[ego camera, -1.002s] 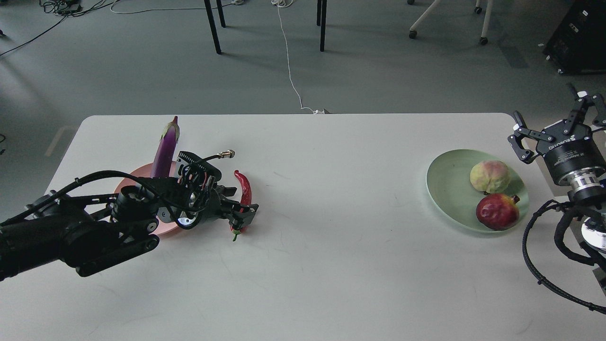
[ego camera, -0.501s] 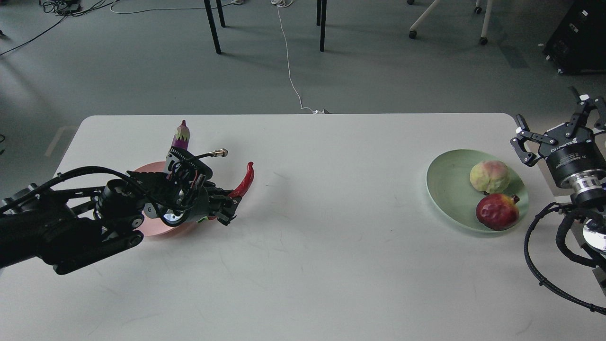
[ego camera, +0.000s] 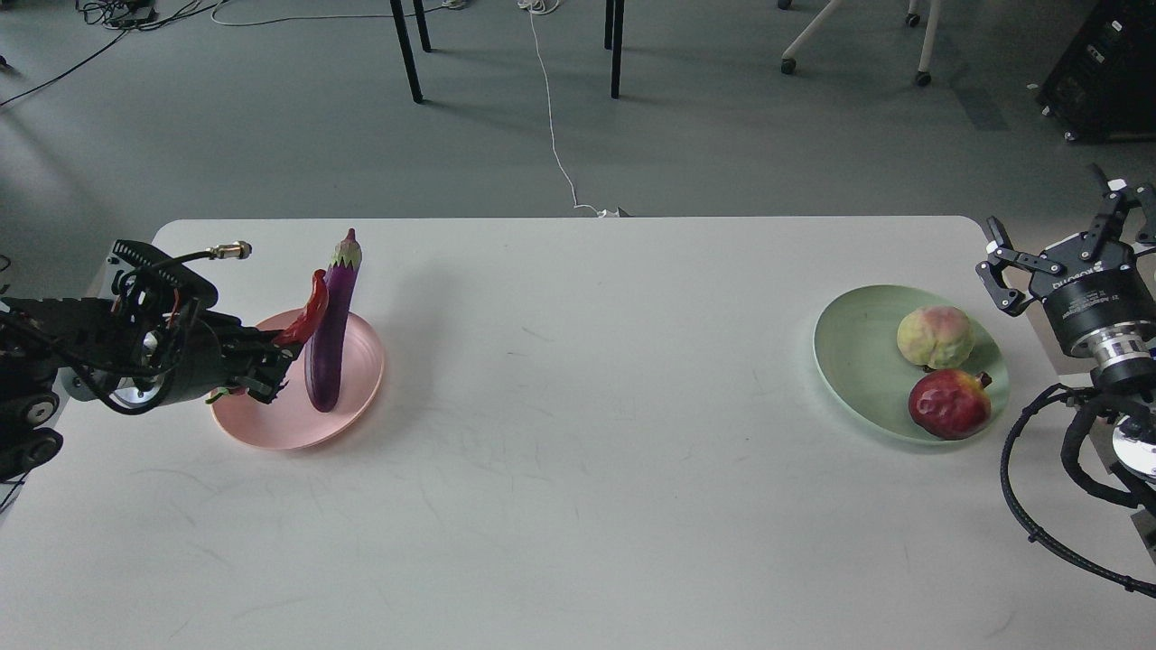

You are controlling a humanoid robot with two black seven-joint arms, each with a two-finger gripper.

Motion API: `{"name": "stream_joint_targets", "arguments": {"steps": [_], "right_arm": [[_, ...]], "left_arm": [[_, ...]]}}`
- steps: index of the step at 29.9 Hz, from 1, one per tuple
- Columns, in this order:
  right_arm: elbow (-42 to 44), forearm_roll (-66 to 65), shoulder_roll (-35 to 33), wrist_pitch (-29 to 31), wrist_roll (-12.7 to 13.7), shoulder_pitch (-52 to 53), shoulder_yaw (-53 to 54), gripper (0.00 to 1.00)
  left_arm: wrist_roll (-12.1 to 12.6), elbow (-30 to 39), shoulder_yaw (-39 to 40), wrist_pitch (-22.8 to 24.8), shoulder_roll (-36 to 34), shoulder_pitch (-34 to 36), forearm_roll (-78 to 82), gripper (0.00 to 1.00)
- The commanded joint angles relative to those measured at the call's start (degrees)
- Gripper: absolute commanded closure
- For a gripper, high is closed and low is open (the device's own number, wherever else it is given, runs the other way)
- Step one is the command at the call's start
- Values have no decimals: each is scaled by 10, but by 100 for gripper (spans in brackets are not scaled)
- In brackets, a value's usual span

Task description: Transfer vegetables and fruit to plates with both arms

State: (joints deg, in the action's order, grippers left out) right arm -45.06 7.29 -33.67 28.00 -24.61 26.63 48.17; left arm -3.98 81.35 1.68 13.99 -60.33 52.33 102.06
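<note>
The purple eggplant (ego camera: 330, 329) lies on the pink plate (ego camera: 280, 424), its stem end pointing away past the far rim. My left gripper (ego camera: 268, 366) is shut on the stem end of the red chili pepper (ego camera: 307, 311) and holds it over the left part of the pink plate, beside the eggplant. The yellow-green fruit (ego camera: 935, 336) and the dark red pomegranate (ego camera: 948, 403) rest on the mint green plate (ego camera: 853, 357) at the right. My right gripper (ego camera: 1066, 244) is open and empty, up beyond the table's right edge.
The white table (ego camera: 578, 451) stretches between the two plates. Its right edge runs just past the green plate. Chair legs and a white cable (ego camera: 553, 117) are on the floor behind the table.
My left gripper lifted the chili off the table and carried it left, over the pink plate next to the eggplant. The arm drew back to the left. The right arm barely moved.
</note>
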Motion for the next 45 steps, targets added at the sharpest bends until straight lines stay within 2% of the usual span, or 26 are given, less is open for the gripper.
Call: {"name": "stream_joint_targets", "arguments": {"steps": [1,5,8,9,10,14,17,19,23,26,29,32,35,38,41,45], "right_arm": [[0,0,0,0,0,0,0,1],[0,-1,-1,0,1,1,-1,1],[0,-2,-1,0,1,1,-1,1],[1,-2,-1,0,1,1,-1,1],[1,-2,-1,0,1,2,-1,1],[1,-2,-1,0,1,1,-1,1],[1,-3,-1,0,1,3,-1,1],[2,-3,-1,0,1,11,-1,1],[10,-3,-1,-2,0,23,-1,1],[10,-3,-1,-11,0,32,1,1],[21,-3,1,-48,0,47,2,1],[41,-3,12,-89,1,64,6,1],[55,-2,12,-95,5,69,7,1],[54,0,18,-93,6,69,8,1],[52,1,22,-84,8,69,9,1],[52,4,23,-39,12,69,10,1]], "left_arm": [[0,-32,0,-18,0,-14,-5,86],[0,-83,0,-33,24,-43,-7,82],[0,-87,0,-44,33,-49,-7,77],[1,-87,0,-46,35,-50,-7,62],[1,-87,1,-46,36,-50,-7,55],[3,-87,7,-47,50,-50,-17,42],[3,-87,13,-47,51,-50,-42,27],[1,-87,13,-46,50,-49,-59,22],[0,-88,33,-47,49,-42,-111,19],[2,-89,96,-47,52,-42,-196,12],[4,-90,164,-47,59,-46,-313,7],[3,-105,214,-47,106,-43,-448,5],[0,-144,257,-55,156,-43,-567,3],[1,-213,295,-71,223,-43,-658,2],[-2,-272,330,-68,289,-42,-727,2],[-2,-293,386,-59,328,-50,-846,2]]}}
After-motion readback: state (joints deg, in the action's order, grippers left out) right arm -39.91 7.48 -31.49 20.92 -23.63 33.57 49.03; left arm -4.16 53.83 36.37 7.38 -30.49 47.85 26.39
